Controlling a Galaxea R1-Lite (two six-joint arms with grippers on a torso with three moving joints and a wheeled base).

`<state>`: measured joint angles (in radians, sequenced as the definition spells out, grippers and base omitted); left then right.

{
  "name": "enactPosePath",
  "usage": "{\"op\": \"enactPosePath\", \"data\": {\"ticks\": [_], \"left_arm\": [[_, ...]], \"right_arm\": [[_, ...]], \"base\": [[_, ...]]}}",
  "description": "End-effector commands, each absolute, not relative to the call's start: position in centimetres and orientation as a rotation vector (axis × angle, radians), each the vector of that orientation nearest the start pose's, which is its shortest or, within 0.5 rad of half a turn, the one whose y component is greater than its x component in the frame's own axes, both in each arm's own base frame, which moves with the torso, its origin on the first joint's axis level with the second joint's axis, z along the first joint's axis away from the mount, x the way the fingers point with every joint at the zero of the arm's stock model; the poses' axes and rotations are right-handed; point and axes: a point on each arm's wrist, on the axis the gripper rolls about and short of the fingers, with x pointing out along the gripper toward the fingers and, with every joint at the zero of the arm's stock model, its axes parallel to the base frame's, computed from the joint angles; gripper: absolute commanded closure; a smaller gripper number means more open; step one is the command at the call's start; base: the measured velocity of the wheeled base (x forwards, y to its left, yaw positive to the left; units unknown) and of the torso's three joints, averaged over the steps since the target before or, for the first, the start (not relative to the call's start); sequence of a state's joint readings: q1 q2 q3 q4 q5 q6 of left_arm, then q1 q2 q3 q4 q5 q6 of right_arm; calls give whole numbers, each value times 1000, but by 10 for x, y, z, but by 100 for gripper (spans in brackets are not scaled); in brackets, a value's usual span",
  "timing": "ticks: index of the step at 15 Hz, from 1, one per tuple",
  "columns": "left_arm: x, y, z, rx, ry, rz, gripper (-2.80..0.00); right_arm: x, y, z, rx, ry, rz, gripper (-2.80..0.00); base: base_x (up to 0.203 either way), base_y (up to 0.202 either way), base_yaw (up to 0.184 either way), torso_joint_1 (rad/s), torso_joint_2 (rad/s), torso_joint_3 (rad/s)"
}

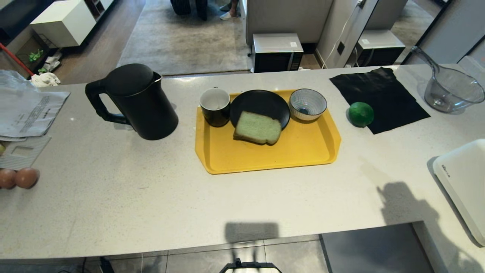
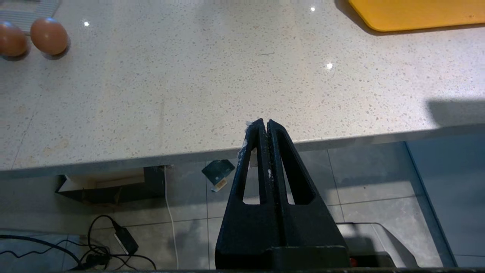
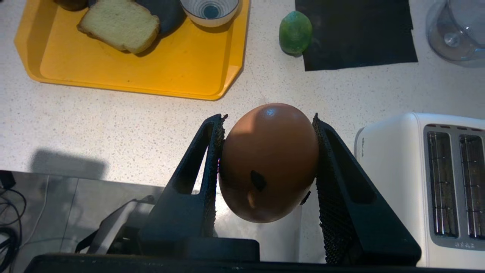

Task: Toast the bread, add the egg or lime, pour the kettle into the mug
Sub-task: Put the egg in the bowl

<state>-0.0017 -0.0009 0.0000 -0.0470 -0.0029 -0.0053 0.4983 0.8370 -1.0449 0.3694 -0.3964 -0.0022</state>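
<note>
You have the egg (image 3: 269, 163) clamped in the right gripper (image 3: 268, 125), left gripper (image 2: 264, 125) closed empty; next carry it gently to the striped bowl (image 1: 307, 104).

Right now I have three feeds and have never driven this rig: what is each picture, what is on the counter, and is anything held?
The wide picture is from the robot's head, looking down at the counter. The other two sit behind each gripper's fingers.

On the counter: the kettle, a yellow tray bearing the mug, the bread leaning on a black plate and a striped bowl; the lime, a glass jug, a white toaster, two loose eggs.

The right gripper is clamped on the egg. The left gripper is shut and empty, at the counter's edge.
</note>
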Motion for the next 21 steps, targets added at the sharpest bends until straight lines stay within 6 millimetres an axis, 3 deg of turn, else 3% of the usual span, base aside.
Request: {"op": "enactPosePath", "data": {"ticks": [1, 16, 21], "left_arm": [[-22, 0, 76, -6, -34, -5, 0], [-22, 0, 76, -5, -35, -5, 0], [-22, 0, 76, -5, -35, -2, 0]], "right_arm": [[52, 18, 316, -74, 148, 100, 0], [52, 20, 309, -83, 171, 117, 0], [53, 20, 307, -83, 178, 117, 0]], "base": [[0, 0, 0, 1, -1, 82], [0, 0, 0, 0, 0, 5], [0, 0, 0, 2, 3, -145]]}}
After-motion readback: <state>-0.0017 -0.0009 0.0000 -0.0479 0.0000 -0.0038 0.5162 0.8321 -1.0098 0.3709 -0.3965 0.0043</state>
